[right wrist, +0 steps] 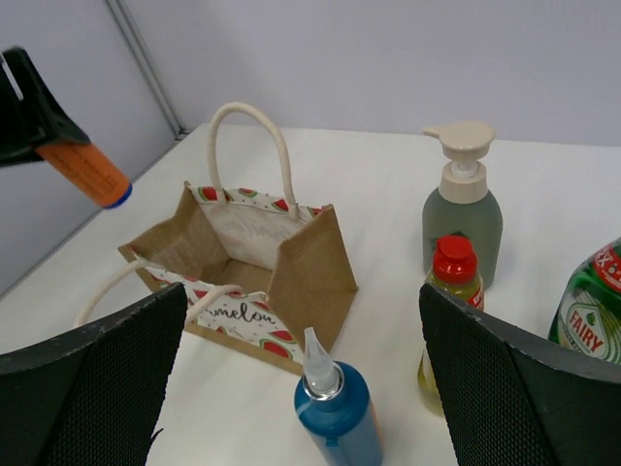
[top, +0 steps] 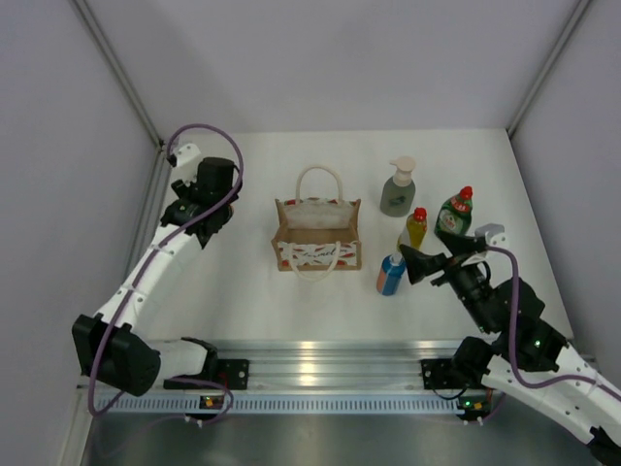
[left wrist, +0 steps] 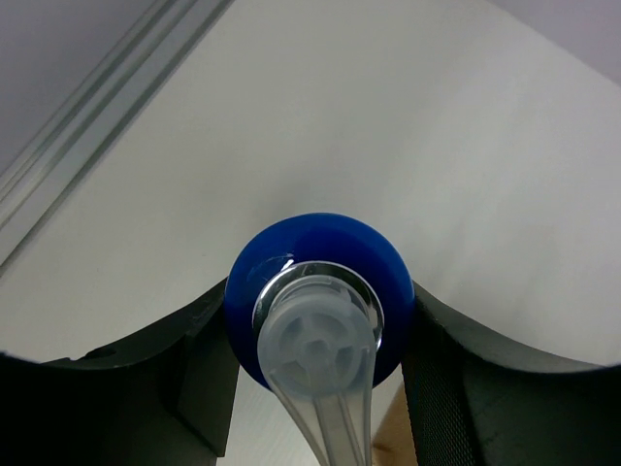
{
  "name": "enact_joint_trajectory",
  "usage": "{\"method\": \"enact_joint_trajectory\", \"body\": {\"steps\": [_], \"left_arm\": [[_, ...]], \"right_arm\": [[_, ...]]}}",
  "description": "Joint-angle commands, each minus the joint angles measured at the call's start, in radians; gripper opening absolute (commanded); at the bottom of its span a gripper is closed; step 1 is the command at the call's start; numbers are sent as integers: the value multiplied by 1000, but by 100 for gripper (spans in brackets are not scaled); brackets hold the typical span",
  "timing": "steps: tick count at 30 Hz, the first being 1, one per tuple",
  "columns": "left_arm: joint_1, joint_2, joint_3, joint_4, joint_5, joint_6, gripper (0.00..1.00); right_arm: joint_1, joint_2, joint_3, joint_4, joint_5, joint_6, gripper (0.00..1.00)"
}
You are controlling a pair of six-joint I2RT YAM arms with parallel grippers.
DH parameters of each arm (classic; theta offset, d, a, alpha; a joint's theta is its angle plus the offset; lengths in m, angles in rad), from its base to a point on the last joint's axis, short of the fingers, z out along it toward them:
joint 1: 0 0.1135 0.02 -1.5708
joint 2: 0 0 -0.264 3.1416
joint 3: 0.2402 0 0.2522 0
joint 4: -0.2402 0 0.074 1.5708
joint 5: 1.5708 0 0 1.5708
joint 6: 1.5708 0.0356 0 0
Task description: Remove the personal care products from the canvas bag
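The tan canvas bag (top: 317, 235) stands open mid-table; in the right wrist view (right wrist: 309, 272) its inside looks empty. My left gripper (top: 197, 201) is far left of the bag, raised, and shut on the orange clear-capped bottle (right wrist: 85, 170); its blue shoulder and clear cap (left wrist: 320, 257) fill the left wrist view between the fingers. Right of the bag stand the grey-green pump bottle (top: 398, 191), the slim yellow red-capped bottle (top: 414, 229), the round green red-capped bottle (top: 455, 215) and the blue light-capped bottle (top: 391, 275). My right gripper (top: 415, 264) is open, just right of the blue bottle (right wrist: 335, 417).
Grey enclosure walls stand close on the left, right and back. A metal rail (top: 320, 374) with the arm bases runs along the near edge. The bag's back rope handle sticks up above its rim; the front one flops outward.
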Motion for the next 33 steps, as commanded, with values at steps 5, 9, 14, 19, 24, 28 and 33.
{"method": "enact_joint_trajectory", "body": {"steps": [5, 9, 14, 19, 24, 28, 33], "left_arm": [[-2, -27, -157, 68, -28, -149, 0], [-2, 2, -215, 85, 1, -170, 0], [-3, 60, -240, 94, 45, -155, 0], [-5, 87, -274, 97, 19, -163, 0], [-20, 90, -295, 105, -21, -173, 0], [-34, 67, -329, 125, -38, -184, 6], [-45, 42, -352, 142, -59, -195, 11]], "right_arm": [[-6, 101, 241, -293, 106, 49, 100], [-8, 96, 255, -317, 86, 61, 99], [-6, 89, 249, -315, 92, 60, 99], [-8, 101, 246, -315, 87, 55, 99], [-6, 98, 242, -315, 83, 54, 99], [-8, 90, 240, -314, 81, 54, 99], [-8, 78, 240, -314, 77, 54, 99]]}}
